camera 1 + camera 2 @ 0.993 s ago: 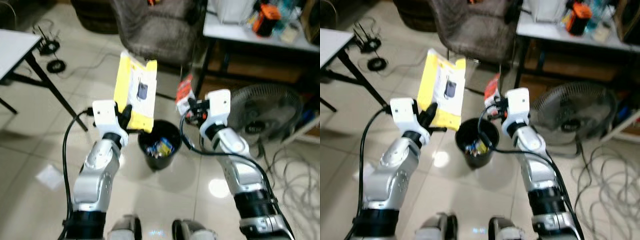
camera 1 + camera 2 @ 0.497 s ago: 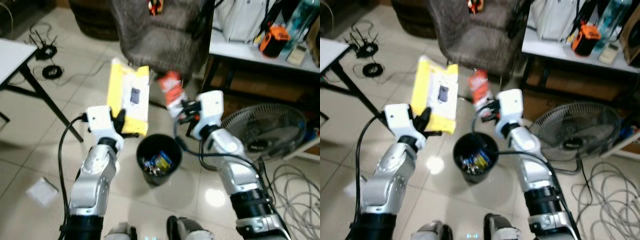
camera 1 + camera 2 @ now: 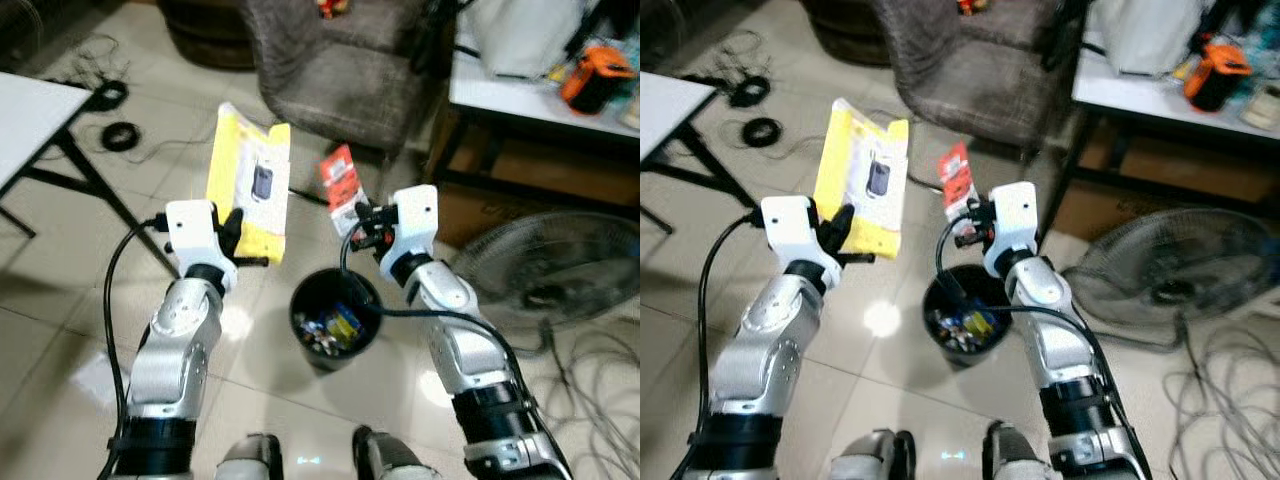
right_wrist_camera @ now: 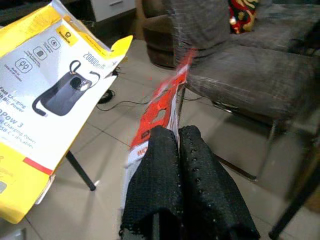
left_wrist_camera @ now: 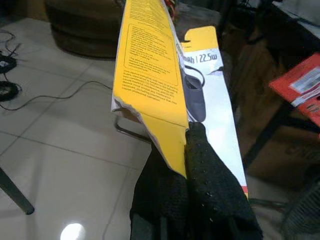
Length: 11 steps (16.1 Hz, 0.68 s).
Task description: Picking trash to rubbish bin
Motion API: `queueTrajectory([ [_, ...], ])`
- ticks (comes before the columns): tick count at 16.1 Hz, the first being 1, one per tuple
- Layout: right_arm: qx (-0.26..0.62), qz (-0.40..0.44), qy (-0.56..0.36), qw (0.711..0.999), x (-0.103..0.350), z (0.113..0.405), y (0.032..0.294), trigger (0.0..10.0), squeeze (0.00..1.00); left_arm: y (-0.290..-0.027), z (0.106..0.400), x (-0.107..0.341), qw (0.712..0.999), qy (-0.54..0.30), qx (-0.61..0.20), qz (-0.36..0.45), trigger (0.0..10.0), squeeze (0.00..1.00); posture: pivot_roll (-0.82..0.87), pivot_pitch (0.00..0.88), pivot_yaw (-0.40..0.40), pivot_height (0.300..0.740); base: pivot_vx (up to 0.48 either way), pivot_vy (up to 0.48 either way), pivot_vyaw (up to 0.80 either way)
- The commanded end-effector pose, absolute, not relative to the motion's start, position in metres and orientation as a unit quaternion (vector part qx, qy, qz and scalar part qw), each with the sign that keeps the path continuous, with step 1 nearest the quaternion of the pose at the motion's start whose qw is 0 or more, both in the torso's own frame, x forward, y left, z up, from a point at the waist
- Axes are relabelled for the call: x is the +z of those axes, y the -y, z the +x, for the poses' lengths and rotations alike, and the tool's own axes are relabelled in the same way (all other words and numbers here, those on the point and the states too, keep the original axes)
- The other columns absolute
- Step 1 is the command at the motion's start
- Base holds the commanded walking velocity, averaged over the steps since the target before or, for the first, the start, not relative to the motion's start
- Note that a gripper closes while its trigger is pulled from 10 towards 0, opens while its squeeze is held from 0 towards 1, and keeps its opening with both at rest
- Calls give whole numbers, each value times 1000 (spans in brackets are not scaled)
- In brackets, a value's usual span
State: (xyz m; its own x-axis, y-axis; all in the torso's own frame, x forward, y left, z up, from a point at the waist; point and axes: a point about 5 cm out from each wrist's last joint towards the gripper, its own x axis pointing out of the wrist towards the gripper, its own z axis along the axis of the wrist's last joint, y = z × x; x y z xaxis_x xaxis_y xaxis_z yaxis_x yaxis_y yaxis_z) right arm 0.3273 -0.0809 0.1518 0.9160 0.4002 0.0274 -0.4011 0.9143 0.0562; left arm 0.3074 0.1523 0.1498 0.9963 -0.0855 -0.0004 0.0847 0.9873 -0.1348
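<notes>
Yellow card packaging (image 3: 249, 195), printed with a picture of a dark power bank, stands upright above the left claw (image 3: 237, 237), whose black fingers (image 5: 200, 180) are pressed together on its lower edge; the torn bottom corner of the card shows in the left wrist view. To its right, and apart from it, the right claw (image 3: 362, 226) is clamped on a smaller red and white packet (image 3: 341, 186), which tilts up and to the left from the fingertips (image 4: 172, 170). Both pieces are held up in the air over the pale tiled floor (image 3: 70, 300). Below and between the two arms sits a round black rubbish bin (image 3: 335, 318) on the floor, nearer the right arm, with colourful wrappers already lying inside it; neither held piece is directly over its mouth, the red packet being above its far rim and the yellow card off to the left. Behind the claws stands a grey upholstered chair (image 3: 345, 70). A floor fan (image 3: 555, 270) lies to the right near loose grey cables, a white table (image 3: 30, 115) with black legs is at the left, and another table (image 3: 545, 90) carrying an orange object stands at the upper right.
</notes>
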Motion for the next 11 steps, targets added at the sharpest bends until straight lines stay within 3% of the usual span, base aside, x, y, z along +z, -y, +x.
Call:
queueTrajectory([
  [1,215,24,16,976,155,328,76,10000,0,-154,303,146,997,-11,-41,-70,10000,0,-69,233,6,740,0,0,0],
  [5,208,29,16,978,154,327,76,10000,0,-148,299,140,996,-21,-50,-73,10000,0,-55,236,8,740,0,0,0],
  [11,204,33,7,978,149,324,73,10000,0,-159,298,139,997,-29,-41,-64,10000,0,-49,246,22,740,0,0,-800],
])
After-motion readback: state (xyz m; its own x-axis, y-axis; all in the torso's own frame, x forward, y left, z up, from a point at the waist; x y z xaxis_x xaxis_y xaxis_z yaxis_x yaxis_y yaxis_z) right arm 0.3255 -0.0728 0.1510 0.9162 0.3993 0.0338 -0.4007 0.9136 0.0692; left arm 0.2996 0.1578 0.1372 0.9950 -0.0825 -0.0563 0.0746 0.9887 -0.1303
